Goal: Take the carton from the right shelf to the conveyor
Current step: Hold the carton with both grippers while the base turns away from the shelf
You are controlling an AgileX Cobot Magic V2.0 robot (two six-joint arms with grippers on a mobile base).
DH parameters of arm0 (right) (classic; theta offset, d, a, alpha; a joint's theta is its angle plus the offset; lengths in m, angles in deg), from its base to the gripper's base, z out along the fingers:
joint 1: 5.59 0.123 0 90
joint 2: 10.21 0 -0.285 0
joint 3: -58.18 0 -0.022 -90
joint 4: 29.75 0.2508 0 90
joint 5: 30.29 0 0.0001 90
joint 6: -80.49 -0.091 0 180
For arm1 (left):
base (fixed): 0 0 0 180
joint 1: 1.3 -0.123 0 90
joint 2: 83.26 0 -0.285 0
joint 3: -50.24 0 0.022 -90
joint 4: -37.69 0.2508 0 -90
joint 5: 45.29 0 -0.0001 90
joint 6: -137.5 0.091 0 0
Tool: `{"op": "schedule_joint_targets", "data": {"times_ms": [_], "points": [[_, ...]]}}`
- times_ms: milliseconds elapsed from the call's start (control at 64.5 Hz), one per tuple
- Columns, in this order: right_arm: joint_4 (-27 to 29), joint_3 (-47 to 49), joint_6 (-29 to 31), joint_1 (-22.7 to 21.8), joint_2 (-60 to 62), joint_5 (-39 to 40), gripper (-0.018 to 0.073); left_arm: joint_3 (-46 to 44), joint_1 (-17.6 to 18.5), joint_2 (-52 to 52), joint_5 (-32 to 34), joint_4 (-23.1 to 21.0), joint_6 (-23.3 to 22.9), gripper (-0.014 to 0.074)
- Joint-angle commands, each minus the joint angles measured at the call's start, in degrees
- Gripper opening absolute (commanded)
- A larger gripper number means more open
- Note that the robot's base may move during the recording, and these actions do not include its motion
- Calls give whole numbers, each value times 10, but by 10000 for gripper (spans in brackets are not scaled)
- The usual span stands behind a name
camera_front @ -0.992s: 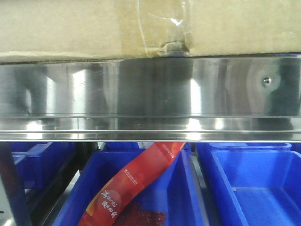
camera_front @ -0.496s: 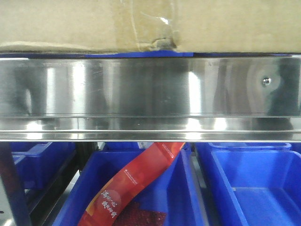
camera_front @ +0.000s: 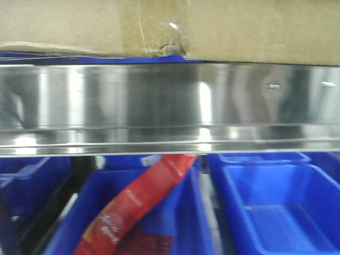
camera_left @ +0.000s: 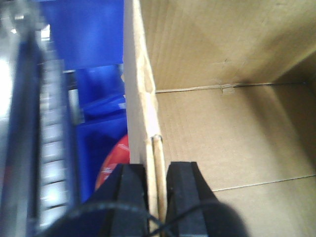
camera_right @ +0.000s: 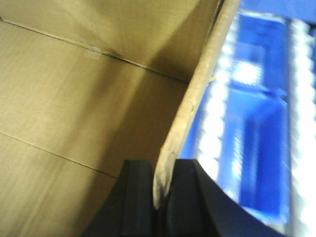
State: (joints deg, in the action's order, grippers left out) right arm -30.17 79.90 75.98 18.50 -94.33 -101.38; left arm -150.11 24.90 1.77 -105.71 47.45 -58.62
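Left claw [camera_left: 157, 197] is clamped on one wall of the carton [camera_left: 222, 138], right claw [camera_right: 162, 197] on the opposite wall, a finger inside each, so both arms share its bulk. The carton hangs just above the shelf [camera_front: 159, 101], apparently to clear its rail. Blue bins [camera_front: 265, 207] sit beneath.

Above shelf [camera_front: 170, 101] (shiny steel rail): carton [camera_front: 255, 26].

Motion blur — glare on shelf [camera_front: 159, 101]
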Motion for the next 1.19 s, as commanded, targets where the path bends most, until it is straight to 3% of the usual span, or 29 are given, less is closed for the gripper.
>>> {"op": "schedule_joint_targets", "data": {"times_ms": [0,1178], "points": [[15,1,14,0,9,13,-70,-3,4,-10,46,-15,6,-8],[15,1,14,0,9,13,-70,-3,4,-10,46,-15,6,-8]]}}
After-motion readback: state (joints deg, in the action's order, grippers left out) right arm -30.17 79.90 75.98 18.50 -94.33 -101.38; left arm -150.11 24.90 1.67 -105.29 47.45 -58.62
